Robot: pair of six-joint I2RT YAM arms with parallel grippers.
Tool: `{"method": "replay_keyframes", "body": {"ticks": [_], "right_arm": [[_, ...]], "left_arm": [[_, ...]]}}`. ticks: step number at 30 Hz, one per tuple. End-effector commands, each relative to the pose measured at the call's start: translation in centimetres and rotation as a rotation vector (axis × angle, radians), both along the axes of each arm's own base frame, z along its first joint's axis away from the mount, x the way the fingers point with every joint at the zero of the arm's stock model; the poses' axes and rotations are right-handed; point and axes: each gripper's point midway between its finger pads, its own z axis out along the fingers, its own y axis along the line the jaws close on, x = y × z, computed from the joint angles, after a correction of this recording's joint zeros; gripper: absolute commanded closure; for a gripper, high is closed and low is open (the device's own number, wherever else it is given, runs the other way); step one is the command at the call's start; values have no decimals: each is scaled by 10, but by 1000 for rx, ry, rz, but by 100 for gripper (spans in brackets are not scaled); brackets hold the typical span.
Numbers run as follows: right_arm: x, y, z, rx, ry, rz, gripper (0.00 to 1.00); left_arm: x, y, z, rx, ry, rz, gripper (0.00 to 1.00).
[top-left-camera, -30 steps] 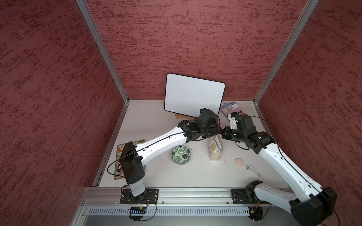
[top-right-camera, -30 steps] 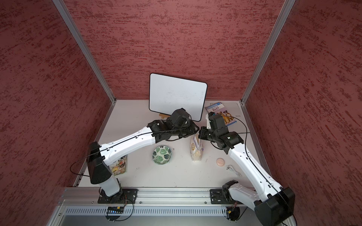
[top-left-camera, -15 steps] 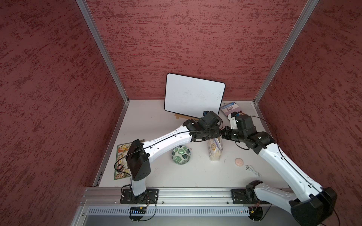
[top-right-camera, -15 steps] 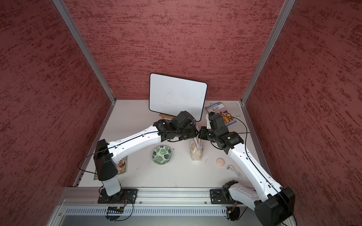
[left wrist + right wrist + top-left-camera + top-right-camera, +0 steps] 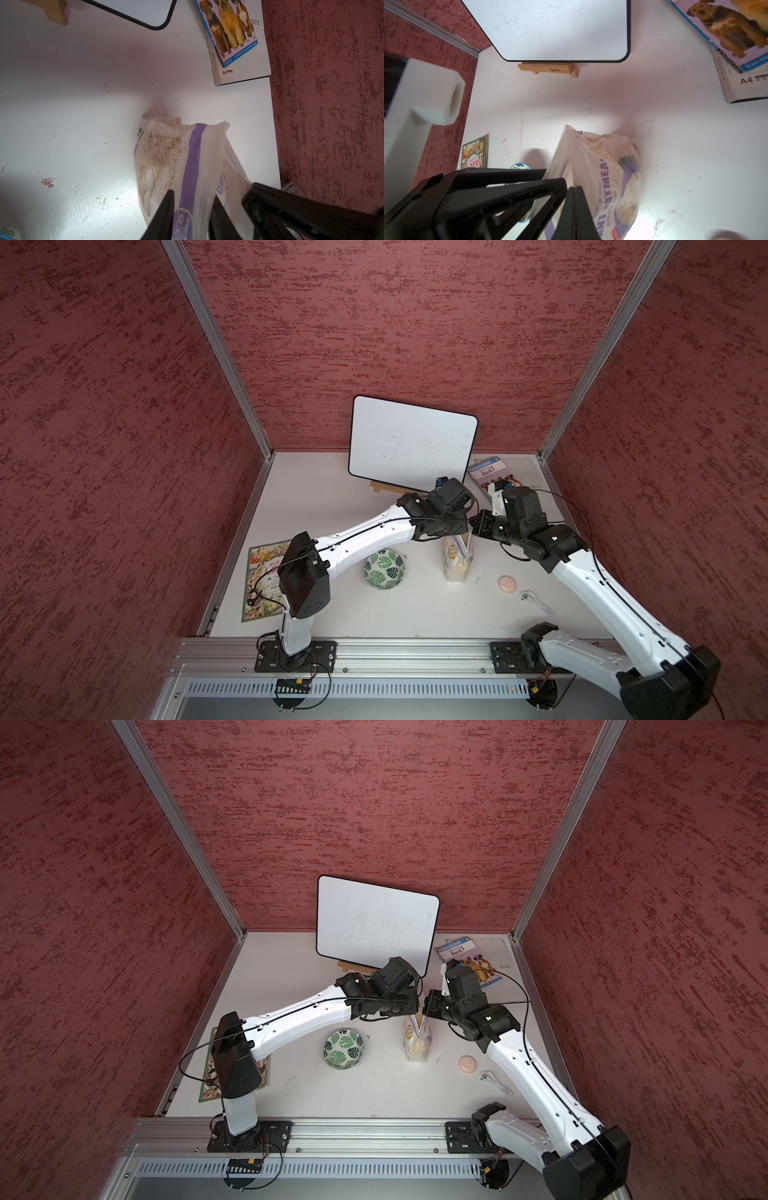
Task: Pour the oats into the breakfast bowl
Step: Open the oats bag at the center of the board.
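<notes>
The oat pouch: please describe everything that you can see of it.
The clear plastic stand-up oat pouch, printed white and purple with a round gold emblem, stands upright on the white table, beside the white green-leaf bowl and apart from it. Pale beige flakes fill its lower part. Its mouth looks spread open. The right end effector is shut on one top edge. The fingers of the left end effector straddle the other wall; whether they pinch it is unclear.
</notes>
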Motion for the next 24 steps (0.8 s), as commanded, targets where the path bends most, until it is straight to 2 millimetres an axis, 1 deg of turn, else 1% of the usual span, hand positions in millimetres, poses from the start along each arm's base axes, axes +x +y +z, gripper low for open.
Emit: {"method": "replay_keyframes", "body": {"ticks": [1, 2, 3, 5, 8, 11, 12, 15, 17, 20, 21, 22, 24], "right_arm": [[15, -1, 35, 53, -146, -35, 100], [15, -3, 34, 46, -148, -43, 100], [15, -5, 33, 38, -148, -51, 100], [17, -9, 30, 20, -148, -74, 100], [19, -22, 22, -26, -133, -134, 100], [22, -36, 18, -67, -126, -187, 100], [24, -40, 20, -76, -132, -199, 100], [26, -46, 36, -91, -173, -212, 100], [28, -44, 52, -80, -209, -195, 100], [26, -26, 68, -20, -246, -100, 100], [24, -15, 71, 14, -259, -39, 100], [21, -10, 72, 34, -267, -13, 100], [17, -6, 70, 57, -283, 11, 100]], "left_arm": [[-1, -3, 0, 35, -1, -45, 83], [0, -4, 1, 38, 3, -48, 90], [-1, -3, 3, 43, 7, -50, 95], [1, 1, 5, 65, 12, -41, 99], [4, 14, 9, 99, 14, -17, 100], [1, 25, 10, 123, 20, -11, 100], [0, 28, 11, 132, 20, -10, 100], [2, 41, 19, 162, 1, 16, 100], [1, 43, 24, 157, -1, 21, 100], [-1, 37, 35, 114, 6, 12, 100], [-2, 33, 39, 92, 12, 6, 100], [-2, 31, 42, 76, 15, 8, 100], [-2, 27, 49, 48, 18, 6, 100]]}}
